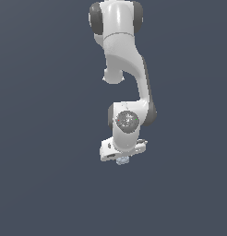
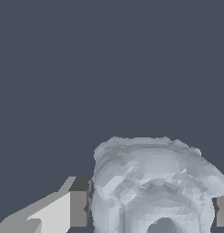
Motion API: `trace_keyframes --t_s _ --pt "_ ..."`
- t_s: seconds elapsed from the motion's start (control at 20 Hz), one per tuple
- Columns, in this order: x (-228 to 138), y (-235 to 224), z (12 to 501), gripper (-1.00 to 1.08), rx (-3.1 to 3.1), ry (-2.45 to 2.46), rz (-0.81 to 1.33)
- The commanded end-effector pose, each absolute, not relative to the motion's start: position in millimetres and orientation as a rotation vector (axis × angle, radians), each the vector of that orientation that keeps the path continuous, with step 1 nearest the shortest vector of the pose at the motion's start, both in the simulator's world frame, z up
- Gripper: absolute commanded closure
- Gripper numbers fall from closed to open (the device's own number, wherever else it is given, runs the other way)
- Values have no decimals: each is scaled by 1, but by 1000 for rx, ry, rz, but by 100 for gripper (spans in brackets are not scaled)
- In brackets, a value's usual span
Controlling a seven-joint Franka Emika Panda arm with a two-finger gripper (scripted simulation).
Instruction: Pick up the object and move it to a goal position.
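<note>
The object (image 2: 150, 182) is a pale grey-blue bumpy lump with a round hollow in its near face. It sits between my two fingers. One finger pad (image 2: 79, 202) touches one side and the other pad (image 2: 221, 210) touches the opposite side. My gripper (image 2: 150, 207) is shut on the object. In the exterior view the white arm hangs down over the scene. Only a small part of the object (image 1: 122, 161) peeks out under the white gripper (image 1: 122, 158). The fingers themselves are hidden there.
A plain dark grey-blue surface (image 1: 50, 184) fills both views around the arm. No goal marker or other object shows.
</note>
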State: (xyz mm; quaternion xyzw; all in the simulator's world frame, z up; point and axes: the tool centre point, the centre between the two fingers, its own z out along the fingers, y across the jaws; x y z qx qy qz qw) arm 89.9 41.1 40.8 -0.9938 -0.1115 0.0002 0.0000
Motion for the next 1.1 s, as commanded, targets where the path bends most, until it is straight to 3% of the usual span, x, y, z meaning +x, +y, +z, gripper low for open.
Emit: trace_keyframes --t_s 0.0,0.6,1.05 --pt "90 41 41 108 -3122 -350 0" --pt "89 36 48 108 -3122 -350 0" --pt "84 2 97 108 -3122 -350 0"
